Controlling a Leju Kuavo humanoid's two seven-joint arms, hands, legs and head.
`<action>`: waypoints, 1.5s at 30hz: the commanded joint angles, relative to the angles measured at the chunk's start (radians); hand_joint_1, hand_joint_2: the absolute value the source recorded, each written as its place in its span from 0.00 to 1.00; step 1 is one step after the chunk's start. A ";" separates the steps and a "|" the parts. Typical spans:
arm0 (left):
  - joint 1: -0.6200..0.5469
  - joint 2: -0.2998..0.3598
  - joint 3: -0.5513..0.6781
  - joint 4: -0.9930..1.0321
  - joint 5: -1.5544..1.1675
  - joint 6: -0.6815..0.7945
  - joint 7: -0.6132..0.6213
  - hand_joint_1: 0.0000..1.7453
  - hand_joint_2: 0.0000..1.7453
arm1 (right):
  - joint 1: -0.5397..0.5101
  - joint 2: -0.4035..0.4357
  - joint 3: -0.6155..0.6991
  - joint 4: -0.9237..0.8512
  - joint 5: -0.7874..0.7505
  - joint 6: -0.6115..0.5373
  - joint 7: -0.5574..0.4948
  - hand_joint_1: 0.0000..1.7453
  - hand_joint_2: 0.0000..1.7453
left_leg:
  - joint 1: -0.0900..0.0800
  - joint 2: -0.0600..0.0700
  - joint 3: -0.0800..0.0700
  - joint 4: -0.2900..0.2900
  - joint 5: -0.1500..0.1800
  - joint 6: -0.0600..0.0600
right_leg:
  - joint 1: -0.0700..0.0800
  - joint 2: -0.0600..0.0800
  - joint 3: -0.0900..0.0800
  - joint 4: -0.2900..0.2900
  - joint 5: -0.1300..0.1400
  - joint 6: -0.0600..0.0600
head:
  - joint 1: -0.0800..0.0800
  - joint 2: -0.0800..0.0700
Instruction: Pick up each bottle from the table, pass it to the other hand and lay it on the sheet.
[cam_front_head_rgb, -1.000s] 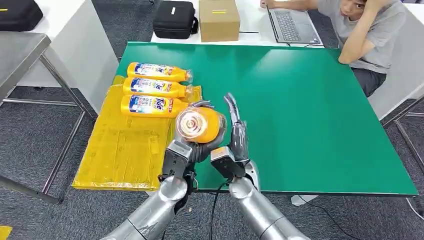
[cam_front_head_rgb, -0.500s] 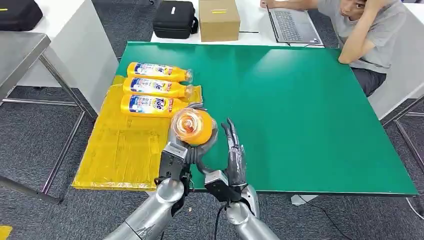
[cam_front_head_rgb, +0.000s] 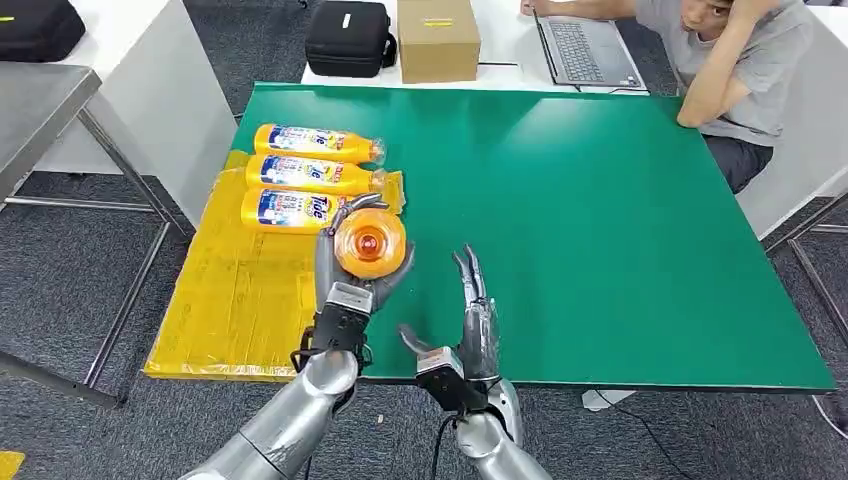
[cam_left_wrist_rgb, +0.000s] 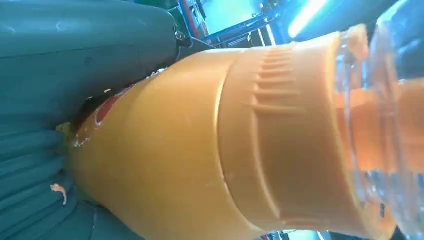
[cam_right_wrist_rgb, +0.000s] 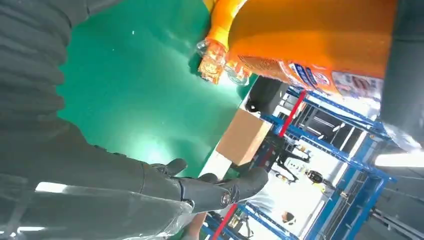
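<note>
While left hand (cam_front_head_rgb: 352, 285) grips bottle (cam_front_head_rgb: 370, 243), right hand (cam_front_head_rgb: 468, 322) empty, fingers (cam_right_wrist_rgb: 220, 187) spread

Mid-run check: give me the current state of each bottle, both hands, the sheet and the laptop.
Held bottle: gripped by the left hand, off the table, cap end towards the camera.
Three bottles: lying side by side on the yellow sheet.
Right hand: holds nothing, fingers apart, over the green table.
Yellow sheet: spread flat, overhanging the table edge.
Laptop: lid open.
</note>
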 joint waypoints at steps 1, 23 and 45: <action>-0.048 -0.031 0.352 0.106 -0.541 0.009 0.002 1.00 1.00 | 0.019 -0.009 -0.021 -0.027 0.004 -0.002 0.001 0.00 1.00 | 0.001 0.003 0.008 0.000 -0.003 -0.002 | 0.001 0.002 0.007 0.000 -0.003 -0.002 | 0.000 0.000; -0.192 0.071 0.308 0.492 -1.472 0.009 0.707 1.00 1.00 | 0.022 -0.038 -0.016 -0.025 -0.075 -0.002 0.001 0.00 1.00 | 0.001 0.002 0.006 -0.001 -0.002 -0.002 | 0.001 0.002 0.005 0.000 -0.002 -0.001 | 0.000 0.000; -0.242 0.111 0.241 0.689 -1.466 -0.396 0.901 1.00 1.00 | -0.013 -0.066 0.042 0.009 -0.146 -0.002 0.001 0.00 1.00 | 0.001 0.004 0.009 0.000 -0.003 -0.002 | 0.001 0.004 0.007 0.000 -0.003 -0.002 | 0.000 0.000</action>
